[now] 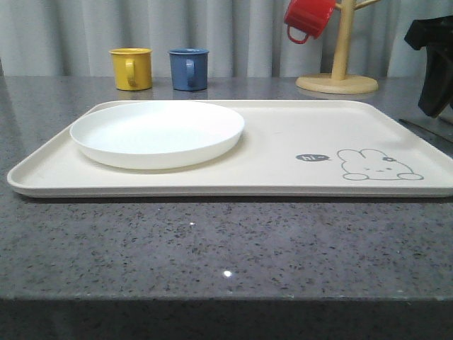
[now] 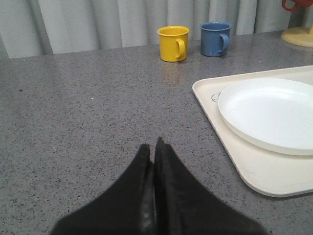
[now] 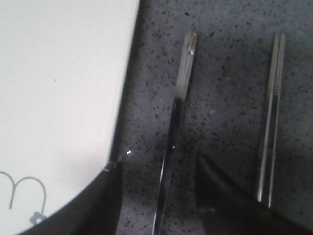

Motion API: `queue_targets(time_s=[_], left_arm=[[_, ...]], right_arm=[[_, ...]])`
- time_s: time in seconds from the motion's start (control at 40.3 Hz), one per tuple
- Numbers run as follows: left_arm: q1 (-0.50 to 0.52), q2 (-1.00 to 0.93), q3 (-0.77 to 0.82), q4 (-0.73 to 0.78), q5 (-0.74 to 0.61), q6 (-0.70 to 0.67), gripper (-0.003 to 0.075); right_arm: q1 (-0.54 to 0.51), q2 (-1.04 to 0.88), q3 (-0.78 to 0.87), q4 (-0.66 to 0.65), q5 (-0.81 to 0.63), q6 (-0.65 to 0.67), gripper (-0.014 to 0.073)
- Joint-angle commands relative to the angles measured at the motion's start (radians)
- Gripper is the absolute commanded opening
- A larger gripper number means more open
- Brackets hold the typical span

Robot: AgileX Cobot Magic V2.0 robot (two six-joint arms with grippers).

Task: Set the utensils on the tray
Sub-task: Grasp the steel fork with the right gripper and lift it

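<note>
One slim utensil (image 3: 172,142) lengthwise betw. spread right tool (image 3: 156,196) fingers, parallel w/ tray (image 3: 58,98) edge; left tool (image 2: 152,161) clenched.

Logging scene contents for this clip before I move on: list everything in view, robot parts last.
tray: 1, cream with grey rabbit drawing, centre of the table
plate: 1, white, on the tray's left part
yellow mug: 1, behind the tray, left
blue mug: 1, beside the yellow mug, to its right
red mug: 1, hanging on the mug tree
mug tree: 1, pale wood, back right
utensils: 2 slim silver pieces seen, on the table beside the tray's edge; types unclear
table: 1, grey speckled
left gripper: black, jaws closed, empty, above bare table left of the tray
right gripper: black, jaws open, straddling one utensil
</note>
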Motion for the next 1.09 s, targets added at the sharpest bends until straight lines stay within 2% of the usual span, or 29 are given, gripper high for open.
queue_targets(time_s=[0.0, 0.323, 0.397, 0.522, 0.646, 0.72, 0.894, 1.068], left_arm=[[-0.001, 0.011, -0.027, -0.014, -0.08, -0.013, -0.0018], [-0.001, 0.011, -0.027, -0.014, -0.08, -0.013, -0.0018], [-0.001, 0.011, -0.027, -0.014, -0.08, -0.013, -0.0018], [-0.001, 0.011, -0.027, -0.014, -0.08, -0.013, -0.0018], [-0.001, 0.011, -0.027, -0.014, -0.08, -0.013, -0.0018], [-0.001, 0.011, -0.027, -0.014, -0.08, -0.013, -0.0018], [-0.001, 0.011, -0.027, -0.014, -0.08, -0.013, -0.0018], [-0.001, 0.011, -0.027, -0.014, -0.08, -0.013, -0.0018]], right_arm=[[-0.001, -0.012, -0.033, -0.004, -0.042, -0.009, 0.037], [-0.001, 0.043, -0.033, -0.004, -0.036, -0.005, 0.0367], [-0.001, 0.058, -0.033, -0.004, -0.028, -0.005, 0.0334], [-0.001, 0.072, -0.033, -0.004, -0.009, -0.004, 0.0213], [-0.001, 0.072, -0.033, -0.003, 0.007, 0.003, 0.0026], [-0.001, 0.07, -0.033, -0.003, 0.01, 0.005, -0.0043], [-0.001, 0.03, -0.039, -0.02, 0.007, 0.055, -0.0046], [0.061, -0.03, -0.102, -0.141, 0.096, 0.254, -0.0046]])
